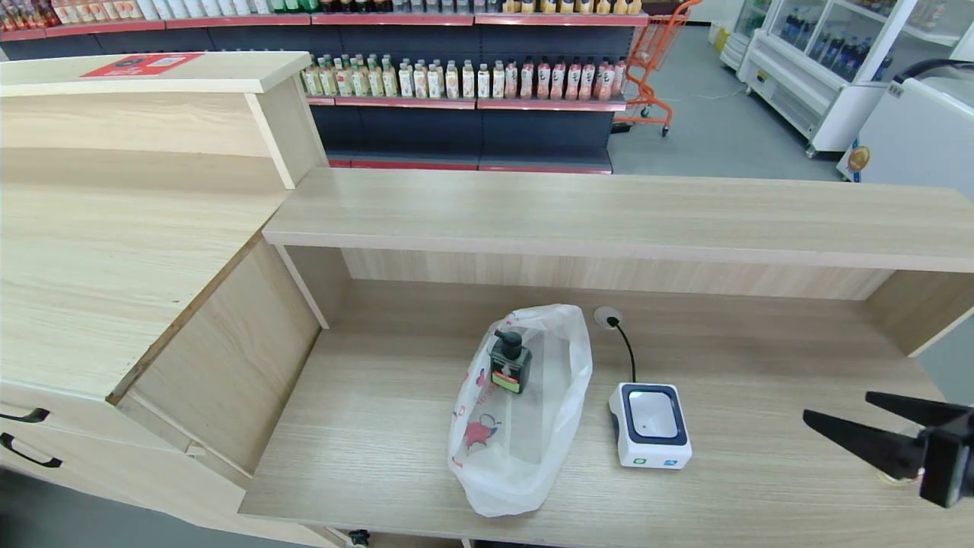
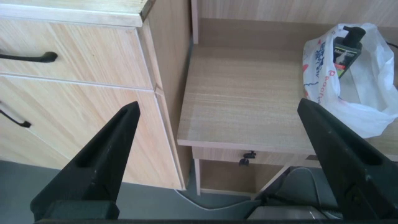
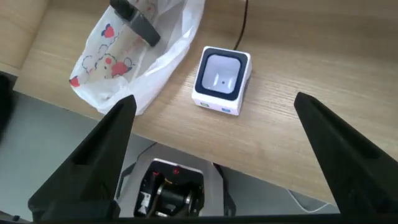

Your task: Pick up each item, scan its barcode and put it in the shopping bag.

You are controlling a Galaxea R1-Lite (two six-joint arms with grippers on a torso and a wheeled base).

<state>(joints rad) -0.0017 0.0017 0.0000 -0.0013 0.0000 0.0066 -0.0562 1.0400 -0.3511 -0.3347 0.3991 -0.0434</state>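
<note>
Pale wooden shop counter (image 1: 365, 449). Off its left end, the left gripper (image 2: 217, 106) hangs with fingers apart, empty. A pump bottle (image 1: 510, 361) stands upright inside the shopping bag (image 1: 533, 457). Right of the bag sits the scanner (image 1: 650, 426), then the nearer right gripper (image 1: 837, 405), also spread and empty.

Counter (image 1: 380, 449) with shopping bag (image 1: 533, 457), scanner (image 1: 651, 423)

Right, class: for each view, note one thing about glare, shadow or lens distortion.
Head view: counter uprights splay outward, a wide-angle look; the scanner window shows pale glare. Right wrist view: that glare again. Left wrist view: even light, hardly any shadow by the shopping bag.
</note>
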